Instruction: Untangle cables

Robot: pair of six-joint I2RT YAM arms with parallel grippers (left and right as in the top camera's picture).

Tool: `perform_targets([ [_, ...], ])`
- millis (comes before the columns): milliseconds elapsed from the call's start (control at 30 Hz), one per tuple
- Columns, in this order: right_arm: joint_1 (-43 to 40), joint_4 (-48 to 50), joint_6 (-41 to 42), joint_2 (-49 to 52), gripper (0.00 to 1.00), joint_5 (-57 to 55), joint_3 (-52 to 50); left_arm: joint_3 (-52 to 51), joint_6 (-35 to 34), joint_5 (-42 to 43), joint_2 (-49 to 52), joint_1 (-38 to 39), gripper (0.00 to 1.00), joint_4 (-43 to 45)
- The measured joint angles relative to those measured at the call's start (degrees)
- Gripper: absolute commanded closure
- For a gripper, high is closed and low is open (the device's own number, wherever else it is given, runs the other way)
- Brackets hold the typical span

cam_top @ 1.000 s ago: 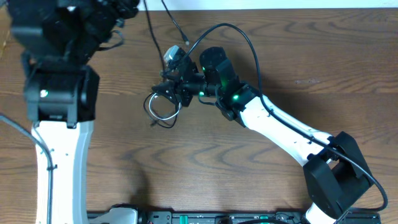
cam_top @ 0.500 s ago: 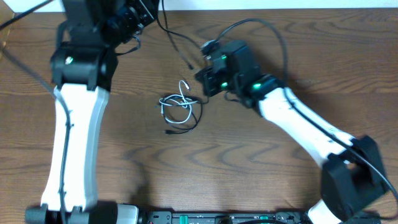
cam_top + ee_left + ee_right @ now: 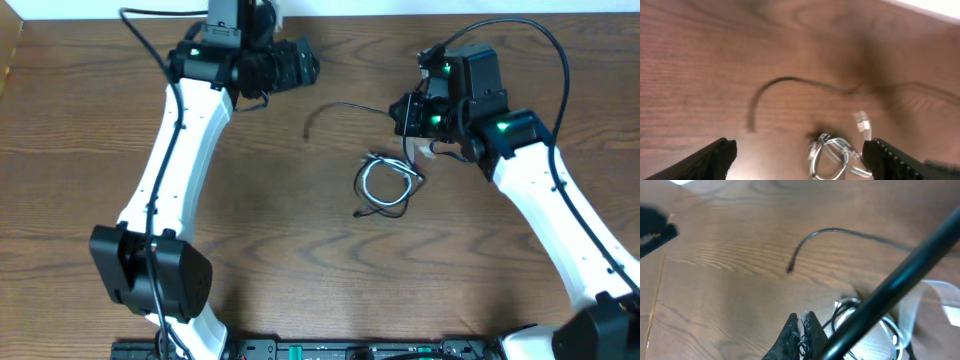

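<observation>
Since the frame half a second ago, the cable bundle [image 3: 388, 185] has shifted to the right on the table [image 3: 300, 270], and one black cord [image 3: 345, 105] now runs out of it in a long curve to the upper left. Both arms have also swung to the right.

The left arm reaches diagonally to the far edge of the table. The left gripper [image 3: 305, 65] points right, well apart from the bundle. The right arm bends in from the right side, with the right gripper [image 3: 408, 112] just beside the bundle on its far side.

Bare wood lies open in front of the bundle and to its left.

The left wrist view shows the left gripper [image 3: 800, 145] with jaws wide apart, the bundle [image 3: 832, 155] between them in the distance, and a white plug [image 3: 862, 121] sticking up. The right wrist view shows the right gripper [image 3: 801, 325] with jaws together. I cannot tell whether a strand is pinched. A black cord [image 3: 890, 290] of the bundle, close to the lens, crosses over the rest of it.
</observation>
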State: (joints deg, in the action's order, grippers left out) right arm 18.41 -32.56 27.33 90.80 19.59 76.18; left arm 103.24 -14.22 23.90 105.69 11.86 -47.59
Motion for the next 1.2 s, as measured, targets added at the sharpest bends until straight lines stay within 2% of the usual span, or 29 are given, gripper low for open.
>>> perform_targets([
  [300, -2.2, 0.3, 0.9, 2.3, 0.99, 4.7, 0.0, 0.0, 23.7, 8.0, 0.0, 3.5, 0.16, -9.5],
  [500, -5.9, 1.9, -0.6, 2.3, 0.99, 13.0, 0.0, 0.0, 32.7, 9.9, 0.0, 8.2, 0.16, -11.5],
  [800, -14.1, 9.5, -4.4, 2.3, 0.99, 35.6, 0.0, -0.2, 36.8, 10.7, 2.3, 13.4, 0.16, -7.3],
  [1200, -20.9, 13.8, -3.4, 2.3, 0.99, 51.0, 0.0, -0.5, 37.2, 10.8, 5.7, 16.2, 0.15, -2.4],
])
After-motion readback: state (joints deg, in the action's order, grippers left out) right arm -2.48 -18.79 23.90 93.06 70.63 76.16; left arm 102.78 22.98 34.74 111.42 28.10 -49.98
